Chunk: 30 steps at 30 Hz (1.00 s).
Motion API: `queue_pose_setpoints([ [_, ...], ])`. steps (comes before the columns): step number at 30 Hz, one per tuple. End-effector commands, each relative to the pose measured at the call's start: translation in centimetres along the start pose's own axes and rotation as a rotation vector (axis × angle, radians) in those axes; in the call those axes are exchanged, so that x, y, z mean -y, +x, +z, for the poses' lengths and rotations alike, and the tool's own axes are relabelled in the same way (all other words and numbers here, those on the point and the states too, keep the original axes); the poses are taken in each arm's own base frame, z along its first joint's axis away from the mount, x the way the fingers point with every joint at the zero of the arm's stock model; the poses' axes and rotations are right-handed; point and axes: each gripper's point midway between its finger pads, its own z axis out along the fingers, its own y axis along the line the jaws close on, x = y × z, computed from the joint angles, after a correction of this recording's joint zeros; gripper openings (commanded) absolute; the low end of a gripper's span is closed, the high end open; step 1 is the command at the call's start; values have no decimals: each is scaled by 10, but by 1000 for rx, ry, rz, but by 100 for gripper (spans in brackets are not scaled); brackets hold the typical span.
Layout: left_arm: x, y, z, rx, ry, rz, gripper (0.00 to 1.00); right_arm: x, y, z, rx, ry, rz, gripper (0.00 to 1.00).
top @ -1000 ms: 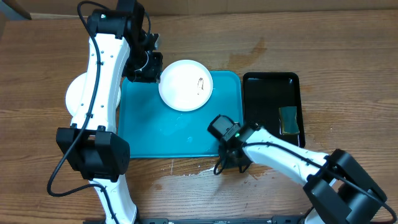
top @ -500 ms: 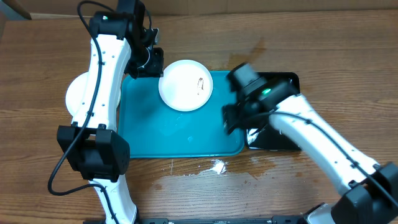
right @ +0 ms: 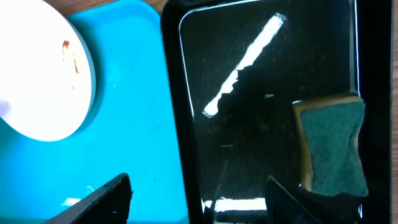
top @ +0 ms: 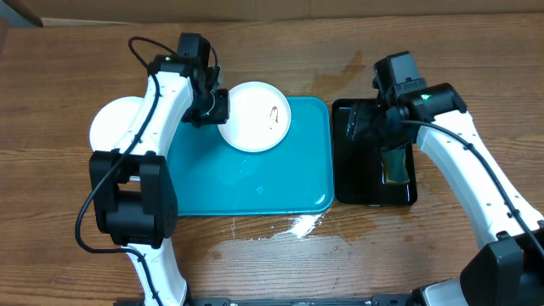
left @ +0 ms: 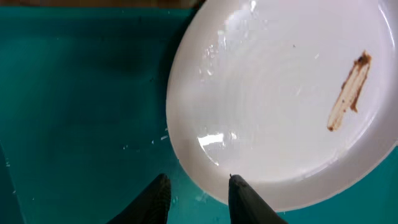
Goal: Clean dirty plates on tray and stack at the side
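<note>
Wooden table (top: 255,55): turquoise tray (top: 221,183), black tray (top: 353,180), white plate (top: 106,127).

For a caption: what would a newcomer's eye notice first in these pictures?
A white plate with a brown smear sits at the far edge of the turquoise tray, the left gripper coming down above its rim. To the right, the open right gripper hangs over a black tray holding a green sponge.

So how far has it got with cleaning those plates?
Early days. Seemingly done: one white plate lies on the table left of the blue tray. In hand: the left end effector is coming down above the rim of a smeared plate on that tray; the right end effector hangs open over the black tray, its sponge not yet picked up. Left: wiping that plate and stacking it.
</note>
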Motion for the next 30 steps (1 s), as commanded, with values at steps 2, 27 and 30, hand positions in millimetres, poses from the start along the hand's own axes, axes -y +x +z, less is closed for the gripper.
queue_pose_setpoints([
  [2,-6,4,21,15,-15,-81,34,-1,-6,-5,28,-6,-8,70],
  [27,-18,14,46,31,-56,-137,23,12,-13,-6,67,71,-29,71],
  [30,-16,9,53,66,-48,-129,24,12,-12,-5,65,72,-29,72],
])
